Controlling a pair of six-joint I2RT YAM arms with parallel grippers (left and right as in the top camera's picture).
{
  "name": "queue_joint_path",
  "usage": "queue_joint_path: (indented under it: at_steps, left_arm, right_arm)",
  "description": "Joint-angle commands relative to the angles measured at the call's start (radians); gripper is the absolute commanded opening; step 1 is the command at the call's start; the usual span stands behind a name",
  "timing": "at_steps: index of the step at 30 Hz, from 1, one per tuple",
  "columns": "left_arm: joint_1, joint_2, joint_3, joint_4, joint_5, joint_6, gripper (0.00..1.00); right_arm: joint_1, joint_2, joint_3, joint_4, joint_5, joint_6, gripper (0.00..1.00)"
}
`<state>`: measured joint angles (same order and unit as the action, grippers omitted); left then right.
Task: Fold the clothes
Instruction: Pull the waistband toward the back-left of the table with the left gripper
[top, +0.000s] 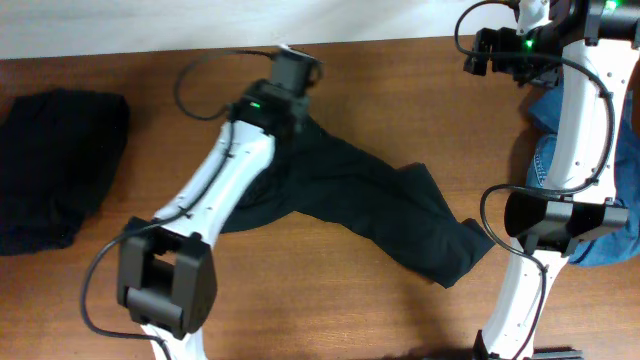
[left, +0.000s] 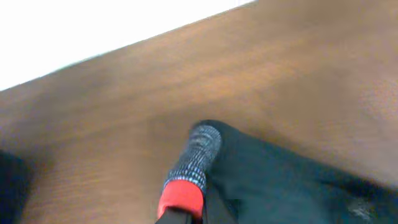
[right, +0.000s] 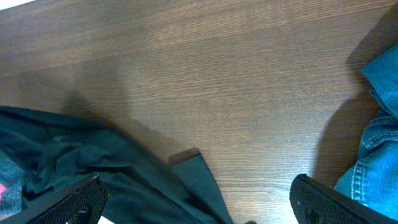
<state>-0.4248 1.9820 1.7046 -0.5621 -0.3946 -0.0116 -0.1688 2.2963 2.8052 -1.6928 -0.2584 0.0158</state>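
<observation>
Your left arm (top: 215, 190) stretches from its dark elbow joint at the near left diagonally toward the far centre, a green light glowing at the wrist. Your left gripper (top: 292, 62) points at the far edge, jaws pressed together on the grey-and-red waistband of the trousers (left: 267, 186). Your right arm (top: 578, 120) stands tall at the right. It rises from the near edge, bends at a dark elbow and arches to the far right corner, its wrist turned leftward. There your right gripper (right: 198, 193) hangs with jaws spread wide, one dark finger (right: 68, 199) low at each side of its wrist view.
</observation>
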Motion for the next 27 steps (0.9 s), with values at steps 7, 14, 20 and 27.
queue_joint_path:
  at_steps: [7,14,20,27]
  left_arm:
    - [0.165,-0.01,0.013,0.199,0.092,0.007,0.01]
    - [0.228,0.08,0.013,0.286,0.119,0.008,0.18]
    - [0.248,0.203,0.013,0.365,0.118,0.008,0.34]
    - [0.261,0.226,0.013,0.392,0.108,0.009,0.59]
  right_arm:
    - [-0.003,-0.016,0.012,-0.006,0.009,0.0,0.99]
    - [-0.003,-0.016,0.012,-0.006,0.009,0.0,0.99]
    - [-0.003,-0.016,0.012,-0.006,0.009,0.0,0.99]
    - [-0.003,-0.016,0.012,-0.006,0.009,0.0,0.99]
